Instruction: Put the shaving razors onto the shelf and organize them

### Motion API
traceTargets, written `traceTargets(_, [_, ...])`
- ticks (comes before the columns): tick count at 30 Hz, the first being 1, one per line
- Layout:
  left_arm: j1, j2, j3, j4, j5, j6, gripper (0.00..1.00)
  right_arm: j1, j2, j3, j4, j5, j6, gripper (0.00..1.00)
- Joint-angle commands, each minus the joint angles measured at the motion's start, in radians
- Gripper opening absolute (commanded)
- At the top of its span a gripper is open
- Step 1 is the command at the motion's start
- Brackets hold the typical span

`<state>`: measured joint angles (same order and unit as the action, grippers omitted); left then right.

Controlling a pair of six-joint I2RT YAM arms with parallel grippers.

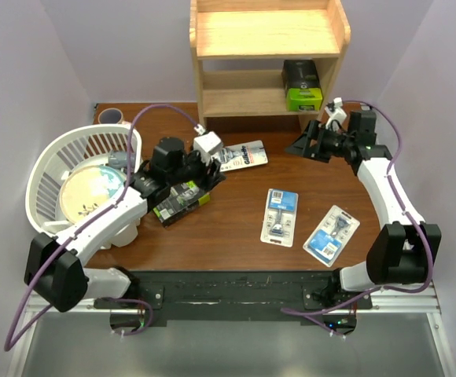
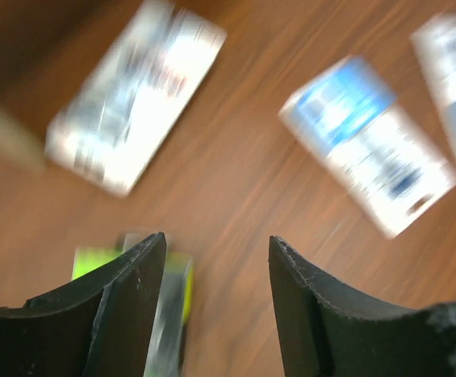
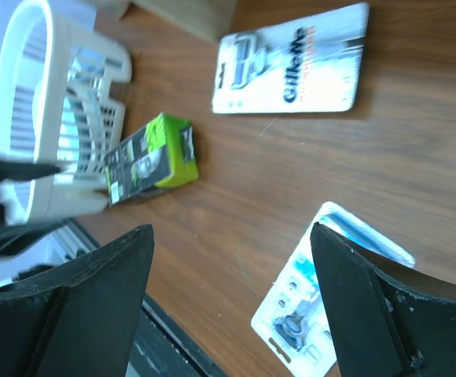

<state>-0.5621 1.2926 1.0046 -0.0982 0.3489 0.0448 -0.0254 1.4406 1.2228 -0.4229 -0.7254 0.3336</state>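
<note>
Here, left claw [image 2: 217, 238] stood parted, empty; box [image 1: 181, 202] lay under one finger, outside the gap, thus ungripped. Right claw [image 3: 232, 232] gaped wide, empty.

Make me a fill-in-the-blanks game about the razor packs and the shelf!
1. One black box sits on the shelf's ___ tier.
2. ___ blister cards lie flat, off the shelf.
3. The second black box lies on the ___, by the left gripper.
4. The right gripper is ___, holding nothing.
Missing words: lower; three; table; open.
</note>
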Motion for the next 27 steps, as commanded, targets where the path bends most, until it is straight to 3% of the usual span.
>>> traceTargets(1, [0.074, -0.013, -0.109, -0.187, -0.272, 0.004, 0.61, 0.056, -0.016, -0.019, 0.016, 0.007, -0.028, 0.84])
traceTargets(7, [0.143, 0.082, -0.120, -0.140, -0.439, -0.080, 0.62, 0.071, -0.057, -0.077, 0.012, 0.026, -0.024, 0.84])
traceTargets(11, [0.146, 0.174, -0.084, -0.080, -0.456, -0.065, 0.62, 0.071, -0.094, -0.121, 0.007, 0.027, -0.021, 0.84])
traceTargets(16, [0.146, 0.286, -0.046, -0.061, -0.423, -0.014, 0.62, 0.071, -0.138, -0.166, 0.004, 0.024, -0.019, 0.84])
traceTargets(21, [0.131, 0.341, -0.040, -0.092, -0.211, 0.029, 0.54, 0.070, -0.163, -0.184, 0.003, 0.027, -0.027, 0.84])
traceTargets(27, [-0.042, 0.367, -0.047, -0.072, -0.139, 0.076, 0.52, 0.059, -0.169, -0.187, -0.016, 0.037, -0.034, 0.84])
